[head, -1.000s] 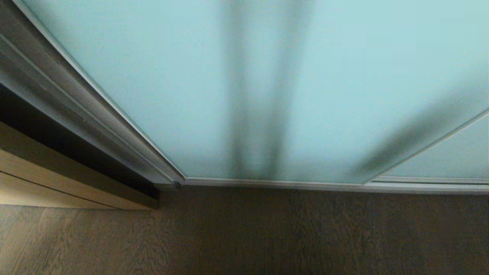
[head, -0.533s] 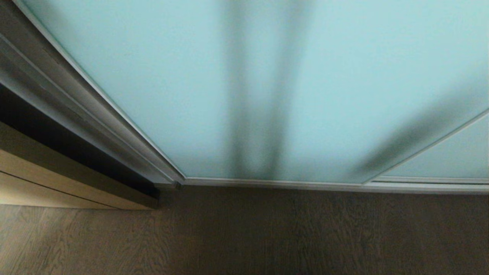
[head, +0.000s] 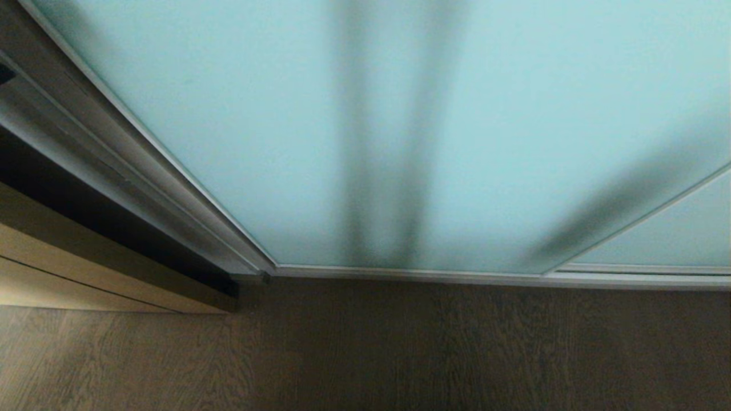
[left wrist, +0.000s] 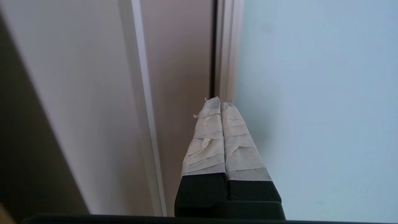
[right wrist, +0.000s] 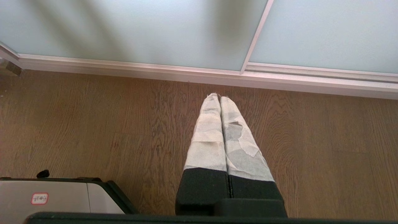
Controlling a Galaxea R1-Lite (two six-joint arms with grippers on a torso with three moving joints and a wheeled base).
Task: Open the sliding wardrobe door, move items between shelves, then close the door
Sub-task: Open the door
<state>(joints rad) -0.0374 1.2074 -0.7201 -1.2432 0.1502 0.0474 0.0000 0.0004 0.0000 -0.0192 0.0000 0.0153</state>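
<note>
Reaching for the door's edge, your left gripper [left wrist: 220, 104] has its taped fingers pressed together into one narrow wedge, which looks meant to slip into the dark gap beside the frame. The sliding wardrobe door [left wrist: 311, 93] lies alongside the gripper, its silver frame [left wrist: 228, 46] just past the tips; contact is unclear. The door is closed. Your right gripper [right wrist: 220, 97], likewise pinched closed and empty, hangs over the floor [right wrist: 93, 124].

floor: dark wood floor [head: 434, 348], lower half of head view | cabinet: light wood cabinet front [head: 51, 274], lower left, beside floor
</note>
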